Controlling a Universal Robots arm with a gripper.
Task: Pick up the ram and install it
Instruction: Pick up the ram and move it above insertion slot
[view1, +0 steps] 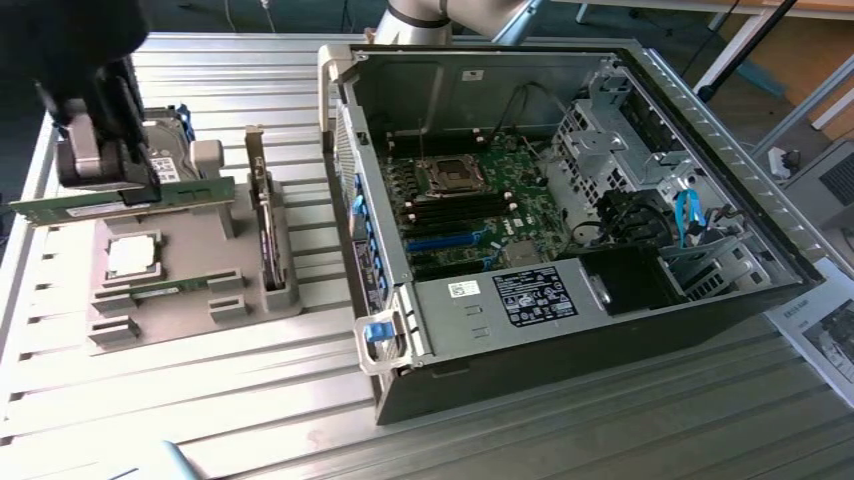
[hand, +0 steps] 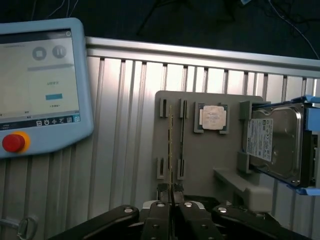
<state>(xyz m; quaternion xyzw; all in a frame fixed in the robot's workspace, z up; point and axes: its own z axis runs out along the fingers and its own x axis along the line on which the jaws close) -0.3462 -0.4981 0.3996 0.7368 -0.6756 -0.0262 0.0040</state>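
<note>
- The ram (view1: 60, 203) is held above the tray (view1: 200, 250), pinched at its middle by the closed gripper (view1: 134, 190).
- It is judged light, thin, stiff and easily broken.

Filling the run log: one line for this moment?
gripper: shut on ram | ram: held level over parts tray | PC case: open, ram not installed

Tool (hand: 171, 194): black linked fingers (hand: 158, 222), round silver pivot pins (hand: 160, 204); arm (view1: 416, 14) seemingly pale grey.
</note>
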